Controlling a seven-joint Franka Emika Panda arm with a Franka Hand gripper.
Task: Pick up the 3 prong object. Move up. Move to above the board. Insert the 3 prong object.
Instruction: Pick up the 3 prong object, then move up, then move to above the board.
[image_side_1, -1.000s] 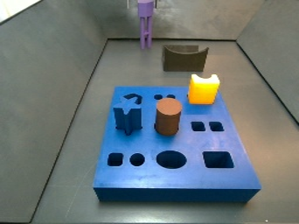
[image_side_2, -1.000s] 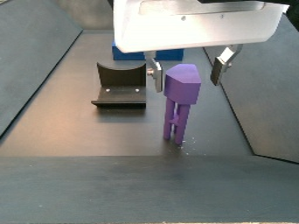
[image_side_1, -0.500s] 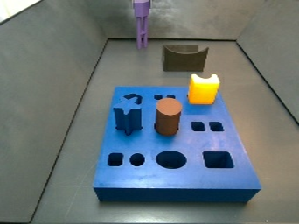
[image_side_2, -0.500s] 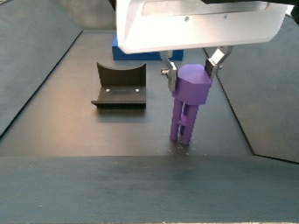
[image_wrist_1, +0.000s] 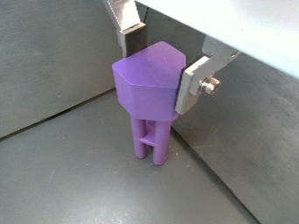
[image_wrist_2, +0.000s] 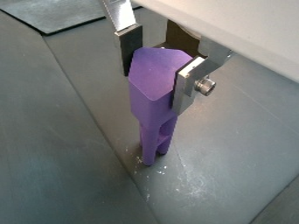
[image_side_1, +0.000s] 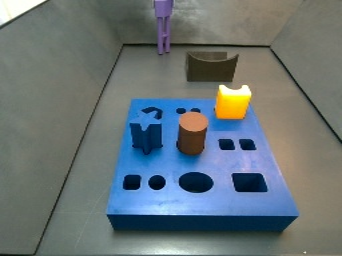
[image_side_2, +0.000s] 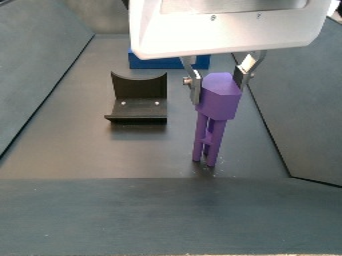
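The 3 prong object (image_side_2: 211, 125) is a tall purple piece standing upright on the grey floor, prongs down, far from the board (image_side_1: 201, 165). My gripper (image_side_2: 218, 80) is shut on its head. Both wrist views show the silver fingers pressed on either side of the purple head (image_wrist_1: 146, 87) (image_wrist_2: 152, 114). The prong tips are at or just above the floor; I cannot tell which. In a side view the piece (image_side_1: 163, 30) hangs at the far end of the bin, behind the bright-blue board. The board's back edge also shows in a side view (image_side_2: 150, 56).
On the board stand a brown cylinder (image_side_1: 191, 133), a dark blue notched block (image_side_1: 146, 135) and a yellow block (image_side_1: 234, 101). A dark olive-brown notched block (image_side_1: 210, 66) (image_side_2: 138, 97) sits on the floor between the board and the gripper. Sloped grey walls enclose the floor.
The fingers have closed from apart onto the purple head. The piece looks the same shape and size as a second ago. Little has changed in the last half second.
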